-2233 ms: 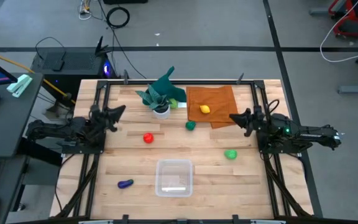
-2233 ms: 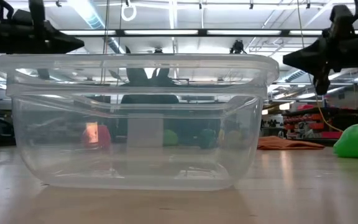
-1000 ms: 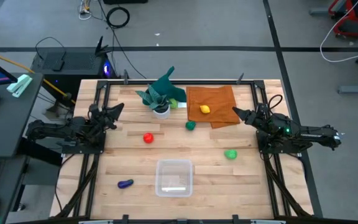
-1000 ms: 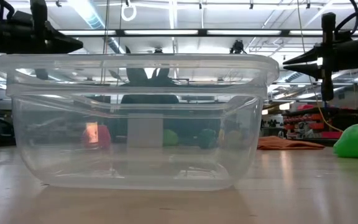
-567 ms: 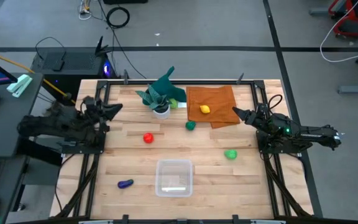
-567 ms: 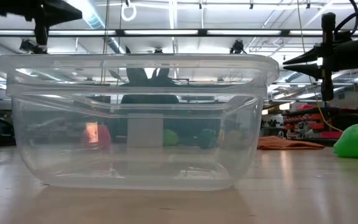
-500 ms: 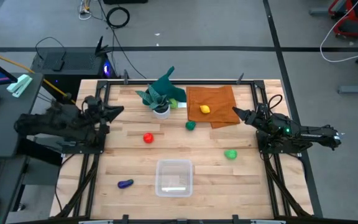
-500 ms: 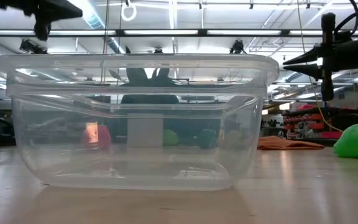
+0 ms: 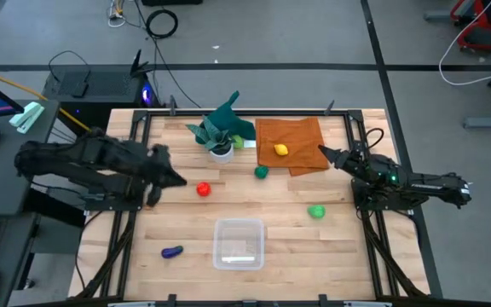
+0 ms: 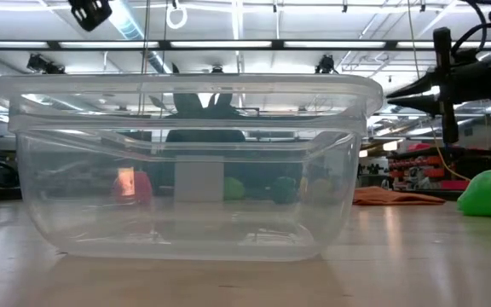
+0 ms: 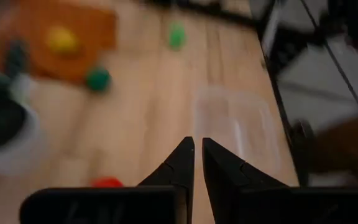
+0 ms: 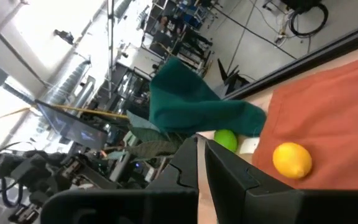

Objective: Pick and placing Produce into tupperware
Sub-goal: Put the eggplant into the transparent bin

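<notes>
Pale plank tabletop (image 9: 186,217), and here's the left gripper (image 9: 177,179), fingers nearly together and empty, just beside the glossy red produce (image 9: 203,189), the clear round-cornered tupperware (image 9: 239,243) well beyond, right gripper (image 9: 324,152) closed by the orange cloth (image 9: 292,136).

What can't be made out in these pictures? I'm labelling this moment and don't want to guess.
- Purple eggplant: shows only in the high view, too small for detail.
- Light green piece: high view, mostly hidden by the teal plant.
- Red piece: left wrist view, blurred and partly hidden by the left gripper.
- Tupperware: low view, its walls smear whatever stands behind.
</notes>
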Motion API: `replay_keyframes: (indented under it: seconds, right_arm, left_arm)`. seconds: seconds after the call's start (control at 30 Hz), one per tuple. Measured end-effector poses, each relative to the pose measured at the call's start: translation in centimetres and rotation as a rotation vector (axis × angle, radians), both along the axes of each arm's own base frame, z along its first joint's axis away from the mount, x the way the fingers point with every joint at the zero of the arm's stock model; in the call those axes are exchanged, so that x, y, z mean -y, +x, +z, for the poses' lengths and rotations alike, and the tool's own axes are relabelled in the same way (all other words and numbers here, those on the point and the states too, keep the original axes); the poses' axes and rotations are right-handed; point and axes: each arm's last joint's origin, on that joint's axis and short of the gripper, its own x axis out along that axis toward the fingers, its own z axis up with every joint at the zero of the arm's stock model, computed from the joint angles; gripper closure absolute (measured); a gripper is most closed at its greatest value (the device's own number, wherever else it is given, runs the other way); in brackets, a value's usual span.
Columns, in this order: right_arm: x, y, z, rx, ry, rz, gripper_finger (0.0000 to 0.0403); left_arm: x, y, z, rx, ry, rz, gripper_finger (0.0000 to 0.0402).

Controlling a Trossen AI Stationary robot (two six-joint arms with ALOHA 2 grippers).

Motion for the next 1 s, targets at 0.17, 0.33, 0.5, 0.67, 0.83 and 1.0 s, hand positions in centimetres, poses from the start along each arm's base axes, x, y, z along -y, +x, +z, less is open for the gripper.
replay_keyframes:
  seconds: [0.17, 0.33, 0.5, 0.67, 0.83, 1.0]
  right_arm:
    - [-0.1, 0.4, -0.3, -0.041, 0.007, 0.064, 0.0403]
    - [-0.5, 0.8, -0.7, -0.081, 0.018, 0.223, 0.0403]
    - [-0.7, 1.1, -1.1, -0.151, -0.031, 0.317, 0.0403]
    - [-0.8, 1.3, -1.5, -0.200, -0.037, 0.354, 0.0403]
    - [-0.9, 1.4, -1.8, -0.225, -0.026, 0.398, 0.0403]
    - [-0.9, 1.5, -1.9, -0.236, -0.023, 0.408, 0.0403]
  left_arm:
    - [1.4, 2.6, -2.3, -0.217, -0.161, -0.008, 0.0364]
    - [3.7, 5.4, -4.8, -0.403, -0.330, 0.054, 0.0369]
    - [6.8, 7.4, -7.0, -0.557, -0.434, 0.105, 0.0382]
    - [10.1, 9.0, -6.7, -0.628, -0.435, 0.110, 0.0396]
    - [12.7, 8.7, -6.3, -0.778, -0.295, 0.172, 0.0392]
    - [15.3, 7.2, -7.0, -0.810, -0.189, 0.212, 0.0384]
